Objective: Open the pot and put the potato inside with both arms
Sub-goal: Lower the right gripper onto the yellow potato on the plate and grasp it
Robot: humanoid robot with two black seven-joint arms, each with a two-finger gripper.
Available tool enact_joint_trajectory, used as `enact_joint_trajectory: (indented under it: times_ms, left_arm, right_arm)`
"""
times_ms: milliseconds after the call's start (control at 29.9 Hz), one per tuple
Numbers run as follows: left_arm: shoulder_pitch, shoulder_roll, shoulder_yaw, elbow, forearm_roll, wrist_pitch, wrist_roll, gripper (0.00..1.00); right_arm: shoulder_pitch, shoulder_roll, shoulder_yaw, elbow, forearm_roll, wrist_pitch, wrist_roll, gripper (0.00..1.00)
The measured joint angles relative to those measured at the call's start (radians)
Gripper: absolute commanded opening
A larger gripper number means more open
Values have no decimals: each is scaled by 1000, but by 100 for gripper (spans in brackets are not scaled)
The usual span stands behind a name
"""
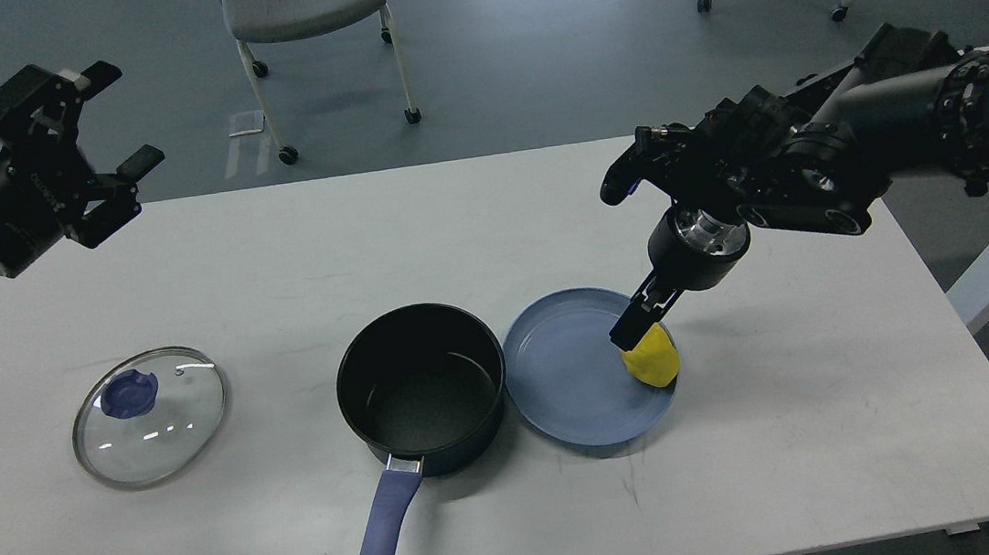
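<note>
Nearest you, the pot point(421, 382) stands uncovered on the tabletop point(839, 407), its blue handle point(382, 547) pointing toward the near edge. Its glass lid point(150, 416) lies flat to the left, well apart. Just right of the pot sits the blue plate point(574, 379), with the potato point(651, 362) at its right rim. Your right gripper point(638, 331) reaches down toward the potato, jaws open. Your left gripper point(119, 119) is raised at far left, jaws spread.

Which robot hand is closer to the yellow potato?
The right gripper. It is open just above the potato in the plate. The left gripper is up high, far off to the left.
</note>
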Motion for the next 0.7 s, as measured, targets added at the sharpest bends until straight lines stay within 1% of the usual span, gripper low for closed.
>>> enact_joint_trajectory:
  times_ms: [301,468,568,635,702]
  left_arm:
    - [0,2,0,0,-1,0,0,98]
    - [0,3,0,0,-1,1,0,98]
    - [0,3,0,0,-1,1,0,98]
    - [0,3,0,0,-1,1,0,98]
    - [0,3,0,0,-1,1,0,98]
  right_arm:
    - [-49,36,-4,-31,1,0,0,99]
    - [-59,41,-5,-35,1,0,0,96]
    - [-61,42,-8,-37,1,0,0,91]
    - [-63,43,-9,-38,1,0,0,90]
    - [-64,43,-9,-40,1,0,0,82]
